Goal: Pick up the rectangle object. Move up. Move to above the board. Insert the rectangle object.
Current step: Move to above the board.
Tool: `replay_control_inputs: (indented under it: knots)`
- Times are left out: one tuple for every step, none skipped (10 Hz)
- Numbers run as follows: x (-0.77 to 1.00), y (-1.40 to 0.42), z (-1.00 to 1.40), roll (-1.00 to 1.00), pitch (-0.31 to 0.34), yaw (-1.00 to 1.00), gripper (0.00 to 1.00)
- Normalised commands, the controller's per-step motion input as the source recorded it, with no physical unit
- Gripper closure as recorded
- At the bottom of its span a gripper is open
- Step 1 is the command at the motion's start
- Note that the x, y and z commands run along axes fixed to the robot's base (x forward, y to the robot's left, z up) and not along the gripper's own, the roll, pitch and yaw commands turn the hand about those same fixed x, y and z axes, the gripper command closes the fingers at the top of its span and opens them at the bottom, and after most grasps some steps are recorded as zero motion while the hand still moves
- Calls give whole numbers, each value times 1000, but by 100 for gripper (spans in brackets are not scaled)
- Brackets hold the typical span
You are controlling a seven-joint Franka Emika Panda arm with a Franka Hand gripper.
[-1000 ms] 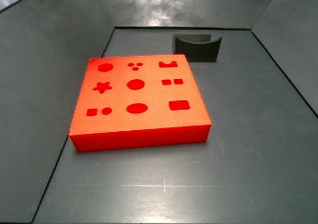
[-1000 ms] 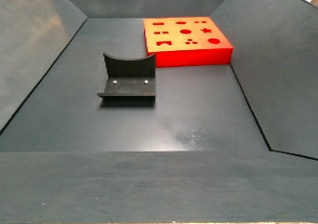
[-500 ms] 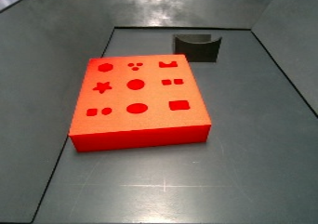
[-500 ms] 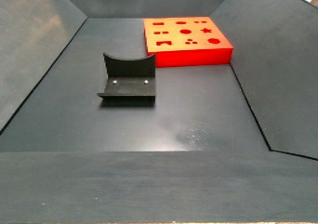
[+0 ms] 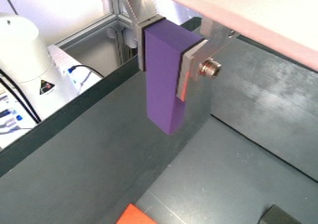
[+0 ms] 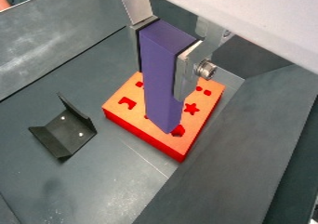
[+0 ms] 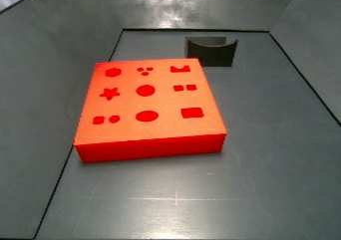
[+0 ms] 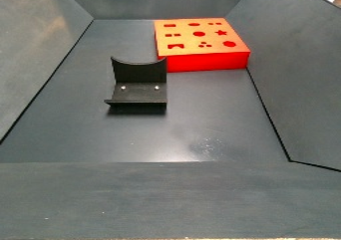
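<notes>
The gripper (image 5: 163, 44) is shut on the rectangle object (image 5: 165, 84), a slim purple block that hangs straight down between the silver fingers (image 5: 191, 65). Both wrist views show this hold; the block (image 6: 165, 77) and the gripper (image 6: 162, 44) are high above the floor. In a wrist view the orange-red board (image 6: 130, 112) with its shaped cut-outs lies far below, partly hidden behind the block. The board lies flat on the grey floor in both side views (image 7: 144, 105) (image 8: 200, 43). Neither the gripper nor the block shows in the side views.
The dark L-shaped fixture (image 8: 136, 85) stands on the floor apart from the board; it also shows in a side view (image 7: 213, 50) and a wrist view (image 6: 62, 133). Sloping grey walls (image 8: 40, 65) surround the floor. A white device (image 5: 25, 56) with cables sits outside the enclosure.
</notes>
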Motion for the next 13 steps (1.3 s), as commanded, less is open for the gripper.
replay_control_inputs:
  knots:
    - [-644,-17,13,-14,65,24,100]
    - [-643,-16,14,-14,65,24,100]
    - [-643,-15,15,-14,64,24,100]
    - [-643,-15,16,-14,64,24,100]
    - [-642,-15,16,-14,64,24,100]
    - [-642,-15,16,-14,64,24,100]
    - [-642,-14,16,-14,64,24,100]
    - [-642,-14,16,-14,63,24,100]
    - [-642,-14,16,-14,63,24,100]
    - [-642,-14,17,-14,63,24,100]
    - [-642,-14,17,-14,63,24,100]
    - [-642,-14,17,-14,63,24,100]
    - [-642,-14,17,-14,63,24,100]
